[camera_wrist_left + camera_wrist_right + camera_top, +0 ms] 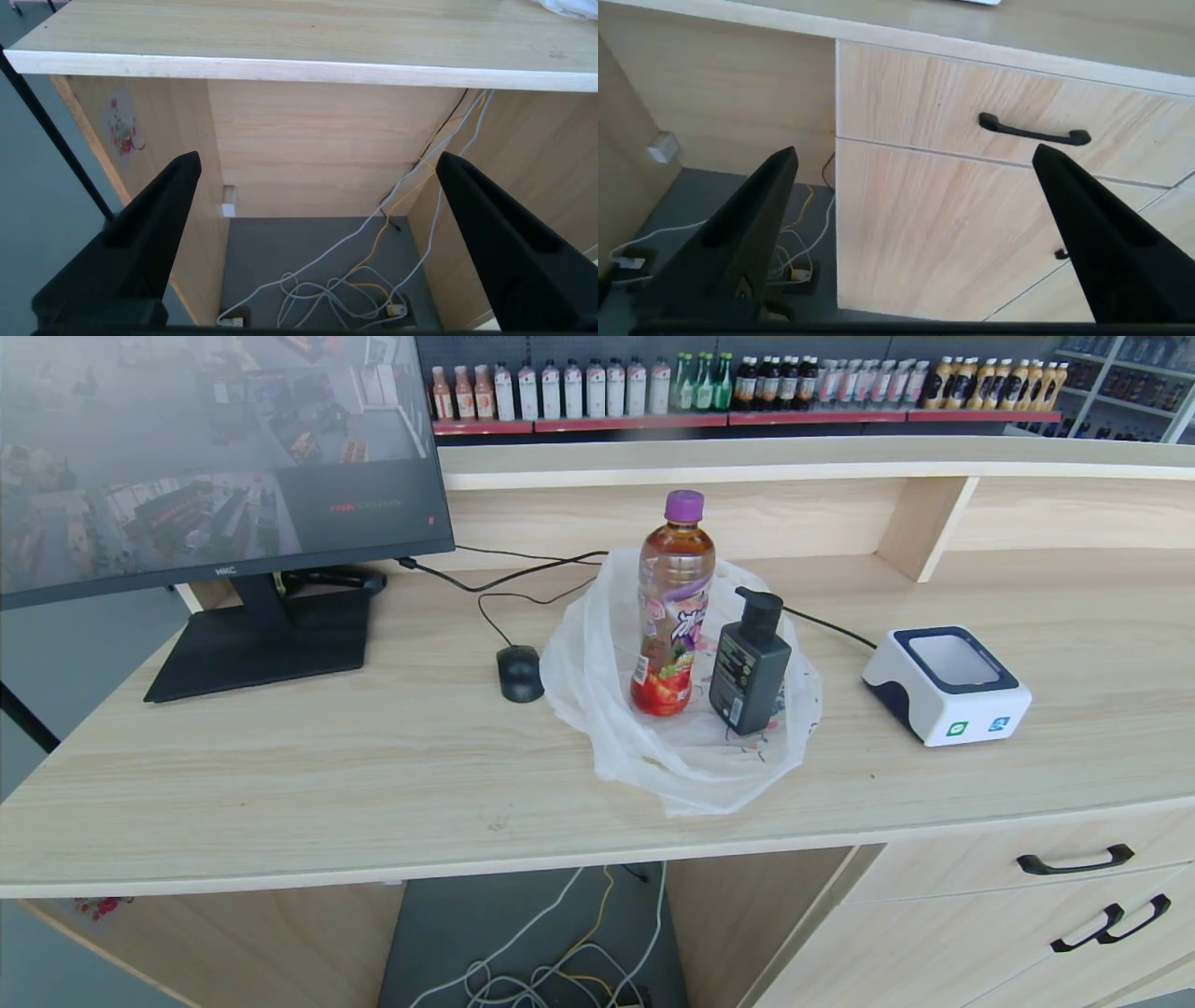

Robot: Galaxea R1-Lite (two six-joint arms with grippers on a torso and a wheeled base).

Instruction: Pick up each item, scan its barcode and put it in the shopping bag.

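Note:
A drink bottle (673, 607) with a purple cap and a dark pump bottle (750, 665) stand upright, side by side, on a flattened translucent white shopping bag (672, 747) in the middle of the wooden counter (280, 775). To their right sits a white and blue barcode scanner (946, 684) with its window facing up. My left gripper (318, 243) hangs open in front of the counter, a little above its top, facing the kneehole with its cables. My right gripper (915, 243) is open too, in front of the counter and a little above its top.
A monitor (205, 457) on a black stand fills the counter's back left, with a black mouse (519, 673) beside the bag. A raised shelf runs along the counter's back. Drawers with black handles (1033, 131) are under the counter's right. Loose cables (346, 280) lie on the kneehole floor.

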